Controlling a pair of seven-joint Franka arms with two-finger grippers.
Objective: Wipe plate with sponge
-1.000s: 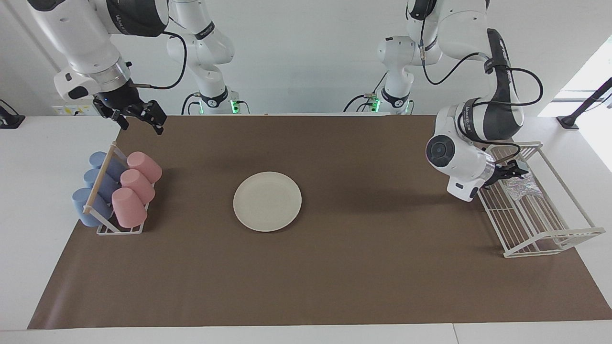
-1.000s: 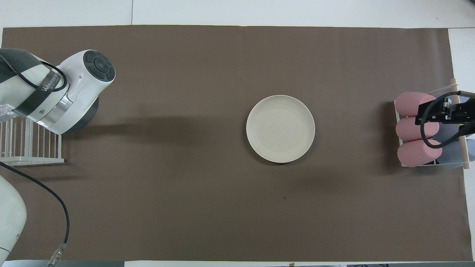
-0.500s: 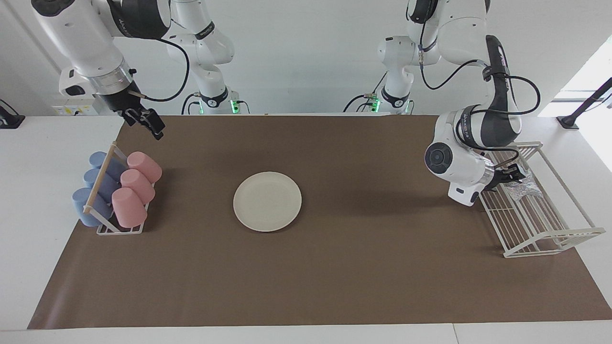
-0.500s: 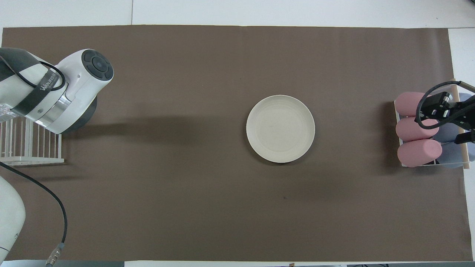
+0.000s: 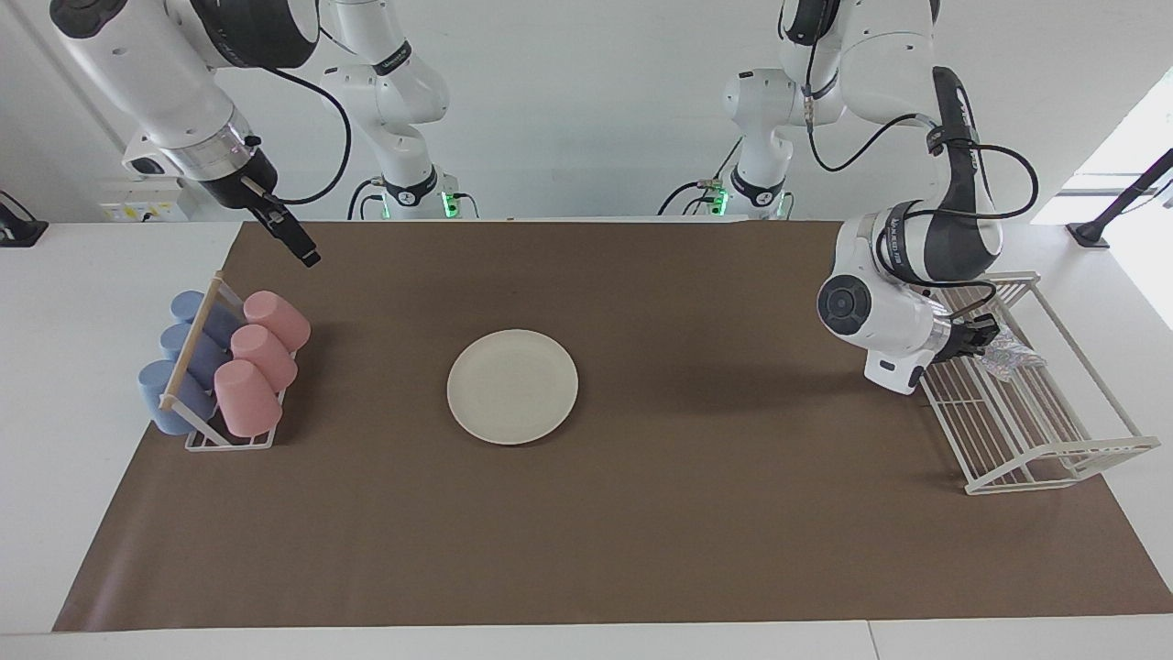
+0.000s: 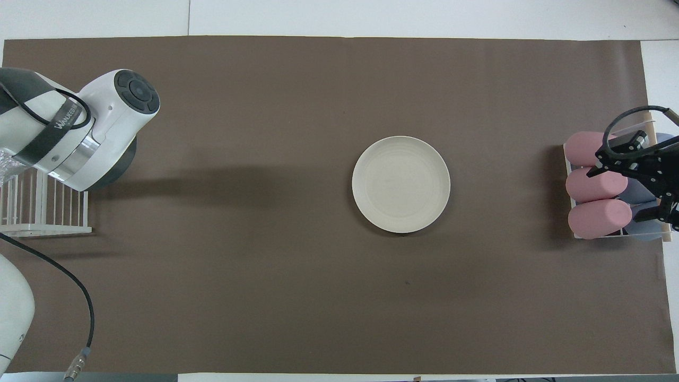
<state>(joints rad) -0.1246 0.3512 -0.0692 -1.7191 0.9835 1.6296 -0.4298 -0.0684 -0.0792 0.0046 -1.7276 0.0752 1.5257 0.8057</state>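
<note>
Brown mat; left hand at sponge.

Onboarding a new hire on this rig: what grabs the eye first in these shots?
The cream plate lies alone mid-mat. At the left arm's end, the left tool is at the glittery sponge in the white wire rack. At the right arm's end, pink cups and blue cups lie in a cup rack, the right tool waiting in the air nearby.
</note>
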